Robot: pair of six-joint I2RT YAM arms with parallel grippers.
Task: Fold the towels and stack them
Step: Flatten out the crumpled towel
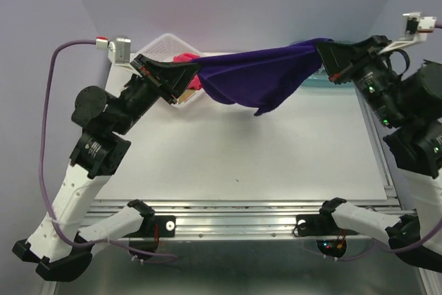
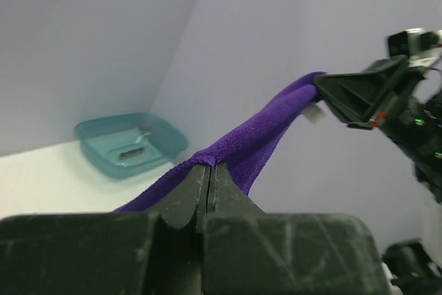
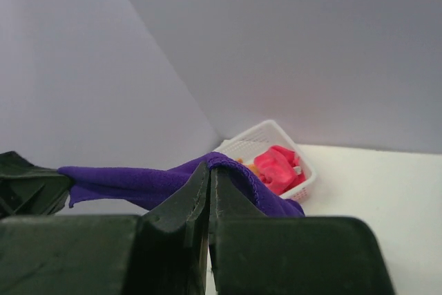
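The deep purple towel (image 1: pixel 259 74) hangs stretched in the air between my two grippers, sagging in the middle above the table's far part. My left gripper (image 1: pixel 195 68) is shut on its left corner; the left wrist view shows the shut tips (image 2: pixel 208 167) pinching the purple towel (image 2: pixel 266 129). My right gripper (image 1: pixel 320 48) is shut on the right corner; the right wrist view shows the tips (image 3: pixel 209 166) pinching the purple towel (image 3: pixel 131 181). The hot pink towel (image 3: pixel 276 167) lies in the white basket, with a bit of the pale orange towel (image 3: pixel 247 165) beside it.
The white mesh basket (image 1: pixel 160 48) stands at the far left, behind the left gripper, and shows in the right wrist view (image 3: pixel 304 174). A teal plastic tray (image 2: pixel 128 144) sits at the far right by the wall. The white table top (image 1: pixel 262 157) lies below the towel.
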